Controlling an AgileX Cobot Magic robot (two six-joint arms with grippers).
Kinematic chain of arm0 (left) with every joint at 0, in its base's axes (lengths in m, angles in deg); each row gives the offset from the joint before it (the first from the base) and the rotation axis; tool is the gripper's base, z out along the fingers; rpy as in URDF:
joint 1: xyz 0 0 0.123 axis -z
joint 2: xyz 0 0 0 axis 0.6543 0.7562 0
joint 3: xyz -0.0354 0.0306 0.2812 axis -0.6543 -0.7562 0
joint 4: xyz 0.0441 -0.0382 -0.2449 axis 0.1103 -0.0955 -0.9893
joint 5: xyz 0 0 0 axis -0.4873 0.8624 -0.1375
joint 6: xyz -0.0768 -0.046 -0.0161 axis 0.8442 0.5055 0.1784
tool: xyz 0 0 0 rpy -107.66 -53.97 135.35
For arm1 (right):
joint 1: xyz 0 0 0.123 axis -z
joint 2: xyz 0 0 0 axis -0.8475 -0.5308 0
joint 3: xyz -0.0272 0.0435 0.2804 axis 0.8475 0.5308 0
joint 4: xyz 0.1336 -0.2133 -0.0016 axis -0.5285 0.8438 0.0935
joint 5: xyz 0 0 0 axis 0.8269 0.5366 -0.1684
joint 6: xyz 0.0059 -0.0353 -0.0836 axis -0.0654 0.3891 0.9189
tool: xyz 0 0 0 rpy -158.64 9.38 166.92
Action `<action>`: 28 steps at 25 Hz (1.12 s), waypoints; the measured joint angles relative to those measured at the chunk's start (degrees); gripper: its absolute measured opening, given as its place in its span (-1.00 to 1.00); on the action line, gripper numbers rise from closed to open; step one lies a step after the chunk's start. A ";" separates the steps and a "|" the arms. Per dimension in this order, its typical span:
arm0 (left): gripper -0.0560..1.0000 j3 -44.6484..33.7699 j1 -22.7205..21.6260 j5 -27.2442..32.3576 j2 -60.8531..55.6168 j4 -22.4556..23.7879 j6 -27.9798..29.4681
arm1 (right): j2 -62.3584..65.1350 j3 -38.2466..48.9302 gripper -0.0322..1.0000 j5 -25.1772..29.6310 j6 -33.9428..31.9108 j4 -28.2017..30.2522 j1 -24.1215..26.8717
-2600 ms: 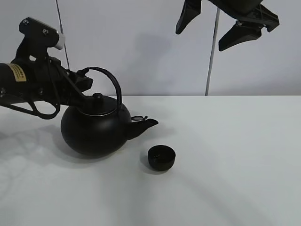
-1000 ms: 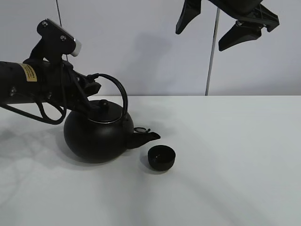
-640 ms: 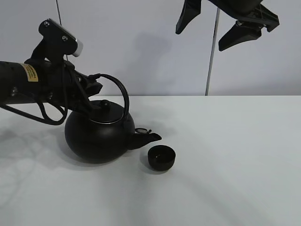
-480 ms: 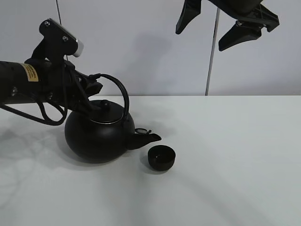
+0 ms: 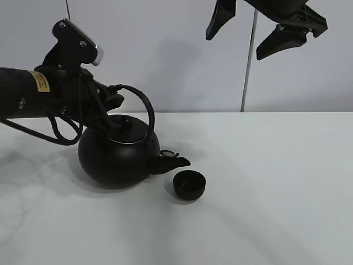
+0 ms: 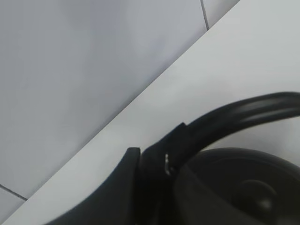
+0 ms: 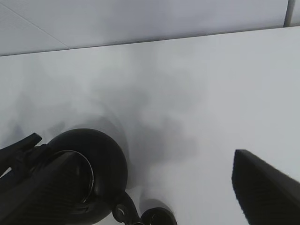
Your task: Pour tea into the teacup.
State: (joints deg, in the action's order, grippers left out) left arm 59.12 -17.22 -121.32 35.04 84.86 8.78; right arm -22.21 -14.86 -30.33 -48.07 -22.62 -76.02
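Note:
A large round black kettle (image 5: 117, 159) with an arched handle (image 5: 140, 105) sits tilted on the white table, its spout (image 5: 175, 164) pointing at the teacup. The teacup (image 5: 189, 185), small, black and bowl-shaped, stands just right of and below the spout tip. My left gripper (image 5: 113, 99) is shut on the kettle's handle, which also shows in the left wrist view (image 6: 234, 117). My right gripper (image 5: 259, 30) hangs open and empty high above the table at the top right. The right wrist view shows the kettle (image 7: 89, 178) and the teacup's rim (image 7: 158, 218) from above.
The white table (image 5: 276, 193) stretches to the right and front of the teacup. A grey wall with a thin vertical pole (image 5: 248, 66) stands behind the table.
My left gripper has moved a little right with the handle. The kettle has tipped further forward, and its spout has come closer to the teacup. The right arm has not moved.

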 joint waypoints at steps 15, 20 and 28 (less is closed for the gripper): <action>-0.70 1.15 0.42 1.31 0.00 0.93 -1.37 | 0.00 0.00 0.25 0.00 0.00 0.00 0.00; -0.70 1.82 1.01 2.00 0.00 0.94 -1.61 | 0.00 0.00 0.25 0.00 0.00 0.00 0.00; -0.70 1.89 1.08 2.75 0.02 0.94 -2.28 | 0.00 0.00 0.25 0.00 0.00 0.00 0.00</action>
State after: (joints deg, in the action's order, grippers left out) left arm 61.01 -16.14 -118.57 35.06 85.80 6.50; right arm -22.21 -14.86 -30.33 -48.07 -22.62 -76.02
